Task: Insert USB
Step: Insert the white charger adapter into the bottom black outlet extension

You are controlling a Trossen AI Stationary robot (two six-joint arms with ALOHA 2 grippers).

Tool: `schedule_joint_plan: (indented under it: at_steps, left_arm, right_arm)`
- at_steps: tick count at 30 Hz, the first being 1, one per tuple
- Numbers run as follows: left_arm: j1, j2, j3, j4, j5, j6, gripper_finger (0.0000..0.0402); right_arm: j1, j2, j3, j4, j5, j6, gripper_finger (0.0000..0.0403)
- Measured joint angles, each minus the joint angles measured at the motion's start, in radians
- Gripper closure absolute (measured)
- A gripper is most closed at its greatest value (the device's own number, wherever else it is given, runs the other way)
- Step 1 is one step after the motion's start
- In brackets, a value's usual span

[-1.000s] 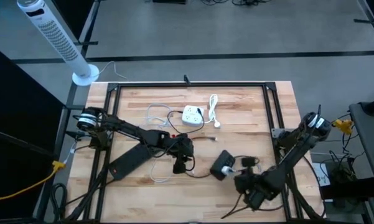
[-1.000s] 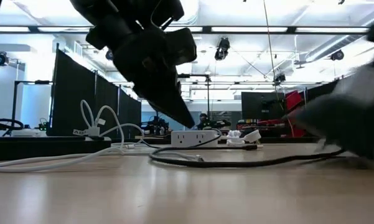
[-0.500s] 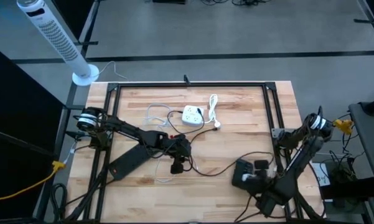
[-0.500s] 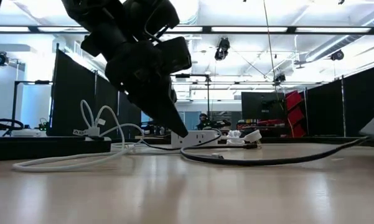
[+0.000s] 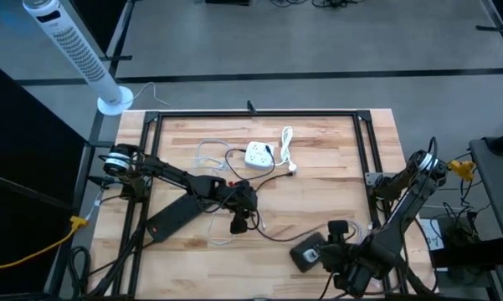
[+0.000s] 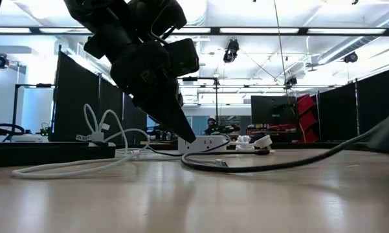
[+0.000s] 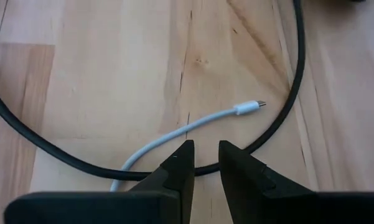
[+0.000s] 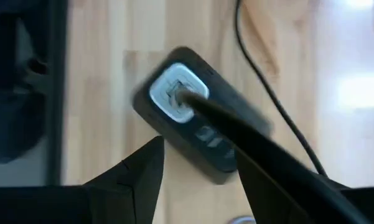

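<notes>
Nearest the front edge of the desk (image 5: 335, 159), the right hand (image 5: 345, 261) hung over a dark oblong power block with a pale centre and a black cable (image 5: 272, 234) running out of it. Its fingers were spread with nothing between them, the block lying on the wood just ahead of them. That arm looked to be lifting away after letting go of the block.

A little further in, the left hand (image 7: 201, 160) was down close to the wood, its fingers drawn nearly together and holding nothing. The white USB cable (image 7: 187, 130) lay just beyond the fingertips, its metal plug (image 7: 255, 105) resting free on the desk, inside the curve of the black cable. I judged the step to be the pickup of the plug, not yet made. The next move would call for reaching forward to the plug end and pinching it squarely.

The black cable looping close by could get caught in the pinch.

Farther back lay the white power strip (image 5: 259, 155), well apart from the plug, with a coiled white cord (image 5: 286, 142) beside it.
</notes>
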Motion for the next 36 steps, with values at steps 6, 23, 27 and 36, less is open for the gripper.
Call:
schedule_joint_plan:
  at_steps: [6, 23, 27, 36]
  left_arm:
    - [-0.002, 0.0, 0.0, -0.005, 0.001, -0.005, 0.0339]
    - [-0.022, 0.0, 0.0, -0.019, 0.006, -0.015, 0.0339]
    - [-0.045, 0.0, 0.0, 0.066, 0.042, 0.023, 0.0339]
    - [-0.155, 0.06, 0.001, 0.617, 0.231, 0.251, 0.0339]
  right_arm:
    - [-0.013, 0.0, 0.004, 0.056, -0.093, 0.045, 0.0222]
    - [-0.013, 0.034, -0.006, 0.085, -0.34, 0.204, 0.0222]
    - [-0.013, 0.035, -0.008, 0.124, -0.429, 0.242, 0.0222]
    - [-0.024, 0.049, -0.017, 0.044, -0.413, 0.206, 0.0222]
